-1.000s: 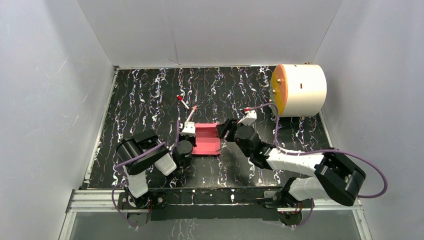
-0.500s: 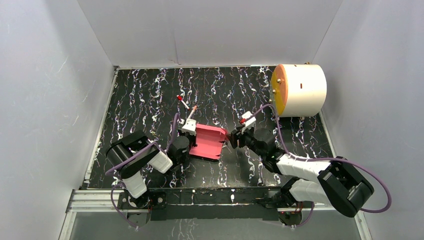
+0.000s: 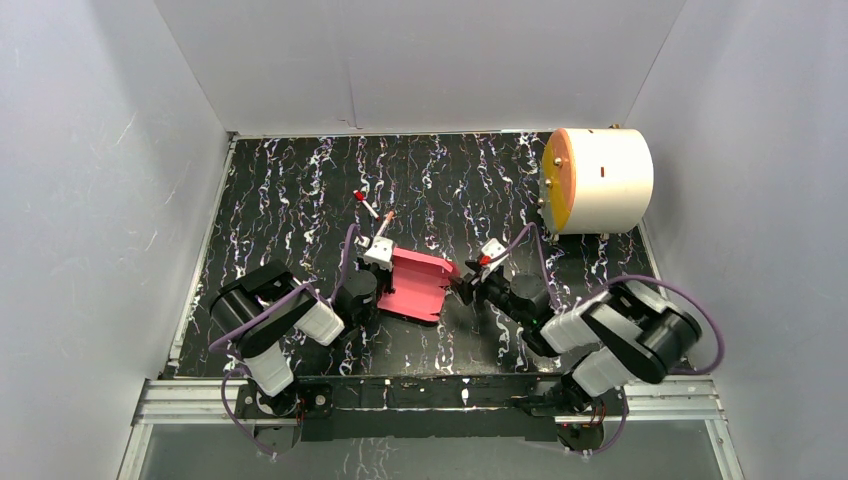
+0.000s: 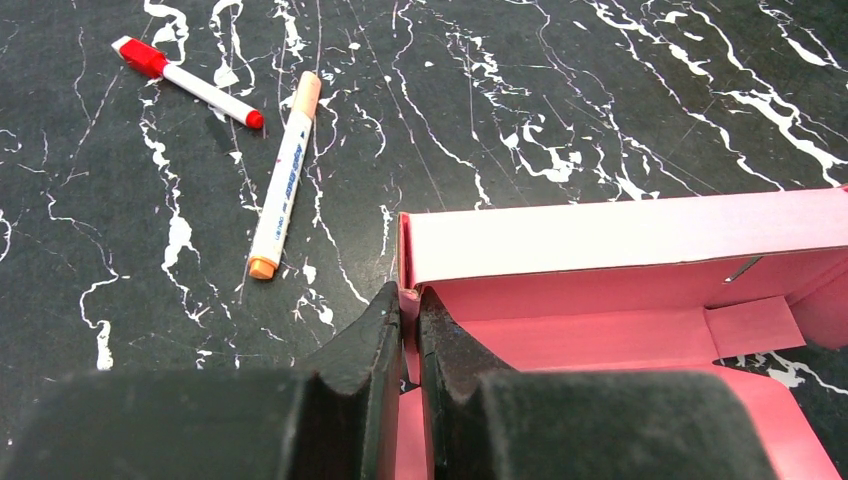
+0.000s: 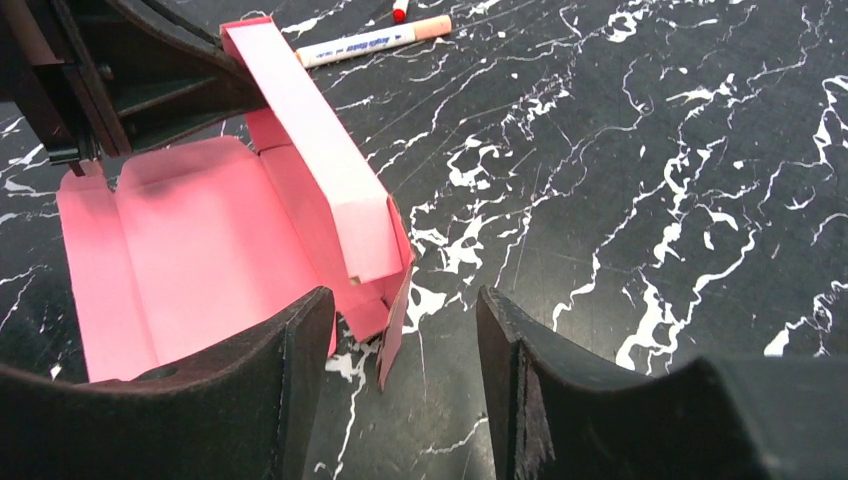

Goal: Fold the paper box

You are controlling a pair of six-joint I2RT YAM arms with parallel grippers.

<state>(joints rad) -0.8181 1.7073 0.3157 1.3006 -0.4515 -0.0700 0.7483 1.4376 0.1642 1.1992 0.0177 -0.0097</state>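
Note:
The paper box (image 3: 415,283) is a red-pink card tray, half folded, lying at the middle of the marbled table. Its far long wall is folded inward. My left gripper (image 4: 410,310) is shut on the box's left end wall (image 4: 408,300), pinching the thin card between both fingers. My right gripper (image 5: 405,340) is open and empty, low at the box's right end; a loose end flap (image 5: 392,320) stands between its fingers, touching neither. In the top view the right gripper (image 3: 466,287) sits just right of the box and the left gripper (image 3: 378,290) at its left edge.
Two pens lie behind the box: a red-capped one (image 4: 185,80) and a white one with an orange tip (image 4: 284,175). A big white cylinder with an orange face (image 3: 597,180) lies at the back right. White walls enclose the table.
The right gripper has begun to close by the box's right end and moved down and sideways. The box has turned slightly and shifted. The right arm has folded closer to its base.

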